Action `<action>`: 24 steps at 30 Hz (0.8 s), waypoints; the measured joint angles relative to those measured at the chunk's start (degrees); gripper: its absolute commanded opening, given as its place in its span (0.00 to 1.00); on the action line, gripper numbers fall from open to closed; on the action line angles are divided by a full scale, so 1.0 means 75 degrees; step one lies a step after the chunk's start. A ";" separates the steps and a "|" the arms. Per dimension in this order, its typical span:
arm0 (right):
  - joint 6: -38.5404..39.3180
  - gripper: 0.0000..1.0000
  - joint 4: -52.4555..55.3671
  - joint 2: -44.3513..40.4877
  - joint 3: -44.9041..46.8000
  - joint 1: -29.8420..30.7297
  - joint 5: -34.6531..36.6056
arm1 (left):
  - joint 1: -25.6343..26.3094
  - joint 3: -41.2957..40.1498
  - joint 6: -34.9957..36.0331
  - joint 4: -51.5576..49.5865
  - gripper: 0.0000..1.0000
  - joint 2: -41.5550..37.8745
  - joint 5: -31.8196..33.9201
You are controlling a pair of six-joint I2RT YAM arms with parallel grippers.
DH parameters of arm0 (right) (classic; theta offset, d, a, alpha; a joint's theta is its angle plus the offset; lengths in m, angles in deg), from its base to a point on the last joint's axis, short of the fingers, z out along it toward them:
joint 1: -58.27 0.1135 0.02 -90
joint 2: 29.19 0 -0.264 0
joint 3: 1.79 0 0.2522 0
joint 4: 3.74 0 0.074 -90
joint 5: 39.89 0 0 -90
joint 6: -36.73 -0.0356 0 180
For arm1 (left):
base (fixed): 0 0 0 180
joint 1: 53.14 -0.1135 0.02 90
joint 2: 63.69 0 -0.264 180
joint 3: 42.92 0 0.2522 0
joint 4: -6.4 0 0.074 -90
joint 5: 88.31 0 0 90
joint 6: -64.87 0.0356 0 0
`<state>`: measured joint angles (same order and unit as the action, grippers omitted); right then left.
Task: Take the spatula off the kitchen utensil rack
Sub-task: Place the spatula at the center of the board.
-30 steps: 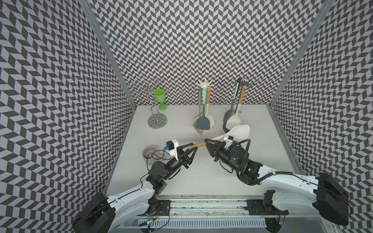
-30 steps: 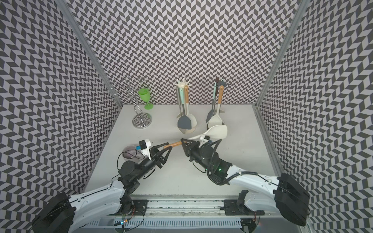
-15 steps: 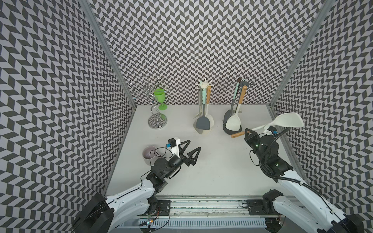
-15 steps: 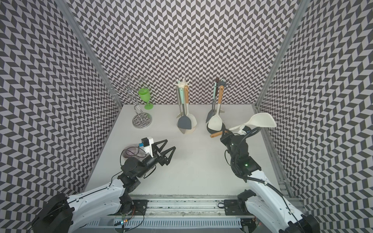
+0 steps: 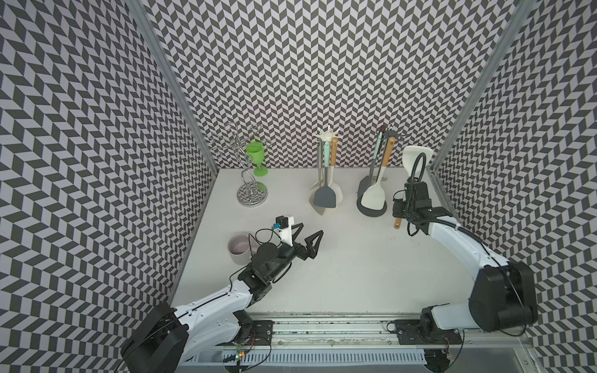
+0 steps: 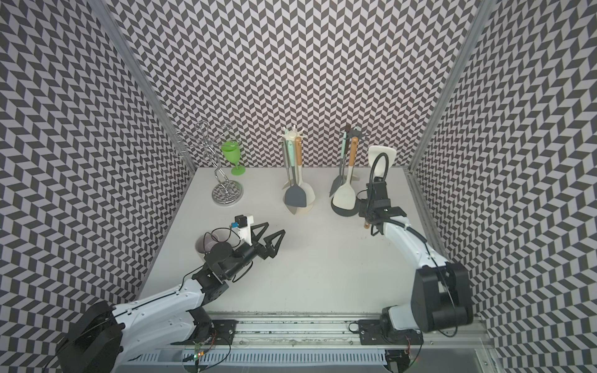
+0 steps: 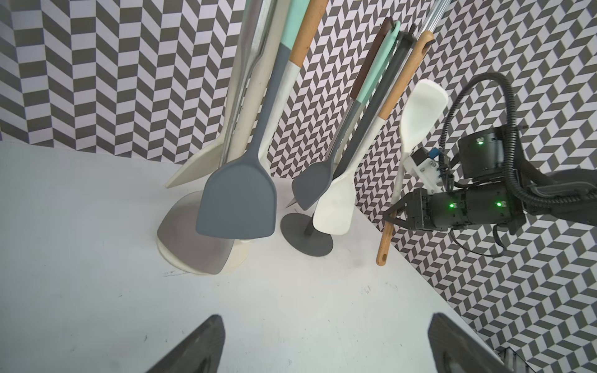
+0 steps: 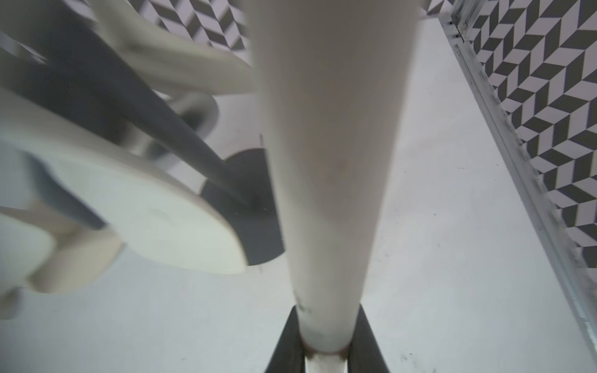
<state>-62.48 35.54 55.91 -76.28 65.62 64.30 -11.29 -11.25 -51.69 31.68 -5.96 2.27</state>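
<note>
Landmark: dark utensil rack (image 5: 371, 210) (image 6: 344, 210) (image 7: 307, 240), standing at the back of the desk (image 5: 355, 274).

- Spatula (image 5: 409, 155) (image 6: 392, 153) (image 7: 420, 103) (image 8: 326, 161): off the racks, held just beside the dark utensil rack on the side nearer the right wall. It stands nearly upright, white blade on top, wooden handle end pointing down. It does not touch the rack. Whether the handle end meets the desk, I cannot tell.
- Right tool (image 5: 398, 208) (image 6: 368, 214) (image 7: 391, 215) (image 8: 326, 342): clenched on the spatula where the white neck meets the wood. The right wrist view shows a dark finger (image 8: 289, 342) pressed against each side of the shaft.
- Left tool (image 5: 308, 234) (image 6: 273, 231) (image 7: 326, 348): released, jaws spread wide, nothing between them. It hovers over the desk in front of the dark utensil rack and well apart from it, toward the left wall.
- The dark utensil rack itself carries a white spoon-shaped utensil (image 5: 374, 195) (image 7: 334, 210) and a grey one (image 7: 311, 187), both hanging with heads down.
- Cream utensil rack (image 5: 332, 210) (image 6: 307, 210): near the dark utensil rack on its left-wall side, with a grey turner (image 5: 324, 198) (image 6: 294, 197) (image 7: 237, 200) hanging in front.
- Wire cup stand (image 5: 250, 190) and green goblet (image 5: 256, 155): farther from the dark utensil rack on that same side, in the back corner.
- Pale bowl (image 5: 239, 247): in front of the cup stand, just beside the left arm's wrist.
</note>
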 measured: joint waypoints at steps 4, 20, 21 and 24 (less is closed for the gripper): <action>0.0545 0.00 0.0737 0.0991 -0.0382 -0.0507 0.0434 | -0.0038 0.0000 0.0015 -0.0076 1.00 -0.0009 0.0035; 0.1460 0.00 0.2180 0.1818 -0.0175 -0.1915 0.1722 | -0.0085 -0.0017 0.0105 -0.0114 1.00 -0.0428 0.0149; 0.1524 0.00 0.2168 0.1827 -0.0050 -0.1958 0.1769 | -0.0087 -0.0017 0.0117 -0.0114 1.00 -0.0460 0.0160; 0.1629 0.00 0.2194 0.1999 0.0064 -0.2063 0.1848 | -0.0102 -0.0035 0.0154 -0.0111 1.00 -0.0507 0.0181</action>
<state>-50.26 52.00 70.90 -75.80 50.15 78.16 -12.06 -11.51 -50.53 30.85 -9.76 3.62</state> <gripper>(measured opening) 0.180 0.996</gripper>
